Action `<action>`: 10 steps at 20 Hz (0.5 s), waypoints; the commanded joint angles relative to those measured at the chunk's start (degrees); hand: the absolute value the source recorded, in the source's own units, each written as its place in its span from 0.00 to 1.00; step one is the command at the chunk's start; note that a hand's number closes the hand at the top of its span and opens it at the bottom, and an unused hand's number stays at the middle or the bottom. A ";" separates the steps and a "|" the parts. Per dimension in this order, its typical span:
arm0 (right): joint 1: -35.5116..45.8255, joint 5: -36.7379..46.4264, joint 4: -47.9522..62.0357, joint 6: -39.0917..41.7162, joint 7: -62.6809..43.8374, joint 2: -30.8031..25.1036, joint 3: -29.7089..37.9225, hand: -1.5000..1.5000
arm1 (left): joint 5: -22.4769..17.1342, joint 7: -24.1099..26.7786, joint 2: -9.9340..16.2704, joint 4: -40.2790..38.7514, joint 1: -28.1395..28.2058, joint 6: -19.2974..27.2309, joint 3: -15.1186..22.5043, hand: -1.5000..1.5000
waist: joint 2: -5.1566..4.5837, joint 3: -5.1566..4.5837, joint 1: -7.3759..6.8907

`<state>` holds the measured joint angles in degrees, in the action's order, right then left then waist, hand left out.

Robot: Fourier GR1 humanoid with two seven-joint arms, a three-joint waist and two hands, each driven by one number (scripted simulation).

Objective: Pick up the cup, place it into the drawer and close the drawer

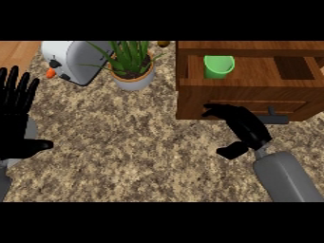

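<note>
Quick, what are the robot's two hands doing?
Left hand: open, fingers up, resting at the left edge.
Right hand: fingers against the drawer front, holding nothing.

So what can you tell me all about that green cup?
The green cup is bright, plain and smooth, like plastic, with no handle showing. It stands upright, open mouth up, inside the open wooden drawer, in its left part near the front. Only the drawer's floor touches it; neither hand does.

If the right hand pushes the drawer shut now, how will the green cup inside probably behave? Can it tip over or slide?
The green cup stands upright in the open drawer, rim up, so a sudden push might tip it. It looks small and empty, probably light, so it could slide on the wood. The right hand is at the drawer front.
</note>
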<state>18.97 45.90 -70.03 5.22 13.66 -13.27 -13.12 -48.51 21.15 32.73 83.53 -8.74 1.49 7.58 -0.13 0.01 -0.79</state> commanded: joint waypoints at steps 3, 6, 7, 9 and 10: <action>8.42 1.59 19.69 -4.90 7.57 2.51 3.83 0.00 | 1.76 0.72 -2.40 0.72 4.25 -3.57 -2.38 0.00 | -0.02 0.02 -0.05; 15.53 1.56 28.28 -5.84 7.69 3.03 6.85 0.00 | 0.91 -0.62 0.09 2.32 6.36 -5.71 -4.51 0.00 | -0.14 0.04 -0.73; 19.85 0.03 31.25 -3.41 8.99 1.98 8.72 0.00 | 2.19 1.37 -2.58 -1.81 3.03 -6.68 -3.42 0.00 | -0.30 0.03 -0.52; 21.11 0.55 37.22 -7.12 10.64 4.48 9.35 0.00 | 0.60 -0.46 -1.08 0.04 4.40 -7.60 -5.57 0.00 | -0.28 0.04 -0.80; 22.78 -0.51 40.71 -5.58 14.22 1.81 10.90 0.00 | 0.89 -1.07 -1.31 -1.14 2.56 -7.59 -4.94 0.00 | -0.51 0.07 -1.03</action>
<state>36.16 46.37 -40.76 0.02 23.42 -11.20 -5.30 -47.24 20.99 31.27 83.36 -5.72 -3.91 3.76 -0.04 -0.19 -1.42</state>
